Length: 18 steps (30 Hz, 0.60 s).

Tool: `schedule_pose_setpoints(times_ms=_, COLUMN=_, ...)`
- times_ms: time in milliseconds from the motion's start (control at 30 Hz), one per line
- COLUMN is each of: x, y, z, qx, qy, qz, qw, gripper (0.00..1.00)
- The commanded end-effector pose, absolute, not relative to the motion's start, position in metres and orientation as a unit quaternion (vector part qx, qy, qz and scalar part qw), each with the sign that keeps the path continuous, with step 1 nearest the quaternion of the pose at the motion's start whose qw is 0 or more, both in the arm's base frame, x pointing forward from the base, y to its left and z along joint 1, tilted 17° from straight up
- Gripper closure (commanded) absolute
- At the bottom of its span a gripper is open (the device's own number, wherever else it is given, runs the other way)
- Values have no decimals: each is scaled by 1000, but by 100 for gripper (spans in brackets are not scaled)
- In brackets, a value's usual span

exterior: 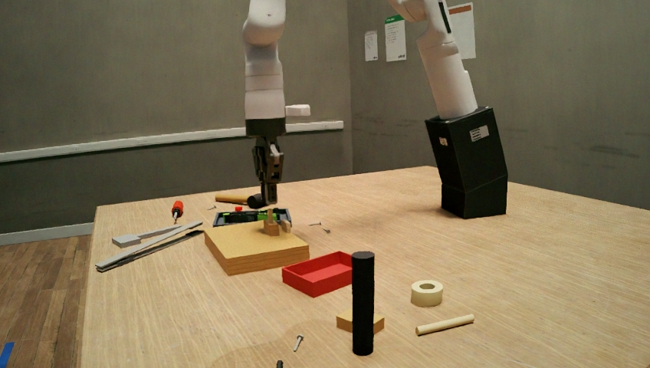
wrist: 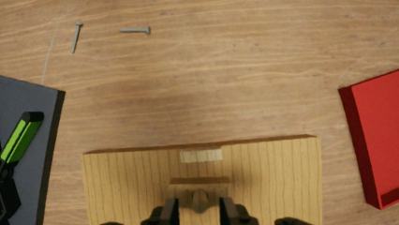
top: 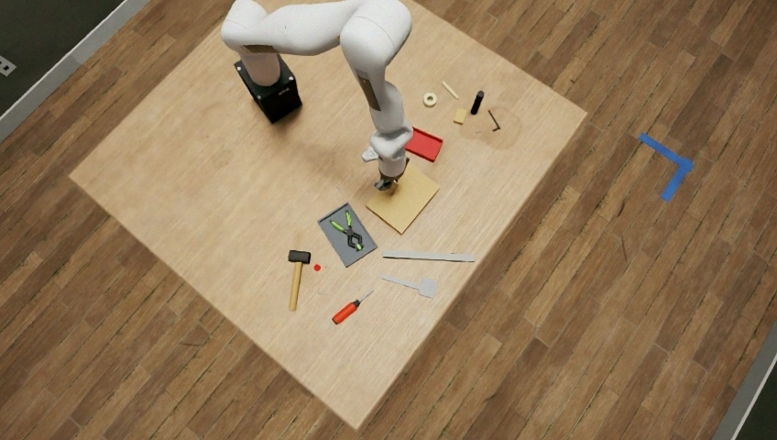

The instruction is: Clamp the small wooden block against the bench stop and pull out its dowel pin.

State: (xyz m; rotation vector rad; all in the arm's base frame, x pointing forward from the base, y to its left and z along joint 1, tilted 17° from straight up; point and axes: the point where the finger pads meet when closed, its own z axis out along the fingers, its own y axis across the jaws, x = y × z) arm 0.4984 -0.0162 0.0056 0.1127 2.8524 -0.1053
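- The jaws (top: 384, 185) (exterior: 269, 202) are standing partly open, fairly narrow, and are holding nothing; they are pointing down.
- The pin (exterior: 270, 215) (wrist: 200, 202) is standing upright in the block, just below the jaws' tips; in the wrist view it is showing between them.
- The block (exterior: 271, 228) (wrist: 180, 189) is lying on the board (top: 406, 204) (exterior: 246, 241) (wrist: 281, 178), below the jaws, unclamped.
- The stop (exterior: 286, 225) (wrist: 201, 156) is sitting near the board's edge, below the jaws and to one side; bare board is showing between it and the block.
- The clamp (top: 348, 231) (wrist: 21, 136) is lying in the grey tray (top: 340, 256) (exterior: 218, 219) (wrist: 47, 108), lower than the jaws and off to one side.
- The red tray (top: 425, 144) (exterior: 314, 273) (wrist: 375, 117) is resting on the jaws' other side.
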Motion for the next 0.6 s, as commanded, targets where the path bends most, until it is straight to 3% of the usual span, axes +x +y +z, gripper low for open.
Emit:
schedule_pose_setpoints(times_ms=0, x=502, y=-14, z=6, qx=40, qy=988, qz=-35, qw=146, gripper=66)
schedule_pose_setpoints(times_ms=567, x=504, y=-14, z=-2, qx=40, qy=988, qz=-35, qw=146, gripper=66)
